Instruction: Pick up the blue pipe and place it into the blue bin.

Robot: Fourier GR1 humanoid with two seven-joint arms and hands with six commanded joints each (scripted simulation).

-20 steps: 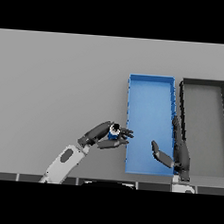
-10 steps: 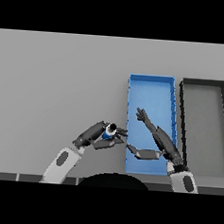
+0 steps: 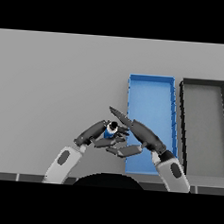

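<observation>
Two hands meet just left of the blue bin point(image 3: 150, 93): left hand point(image 3: 95, 134) curled round the blue pipe point(image 3: 110, 130), right hand point(image 3: 133, 134) with fingers straight, reaching alongside. Best keep the pipe steady and carry it clear over the bin's near wall.

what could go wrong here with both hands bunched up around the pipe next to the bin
1. The right hand reaches across with straight fingers right against the left hand, so it may knock the blue pipe loose.
2. The pipe sits just left of the blue bin, outside its wall; a release now would likely drop it on the grey table.
3. The hands hide most of the pipe, so how securely it is held is unclear.
</observation>
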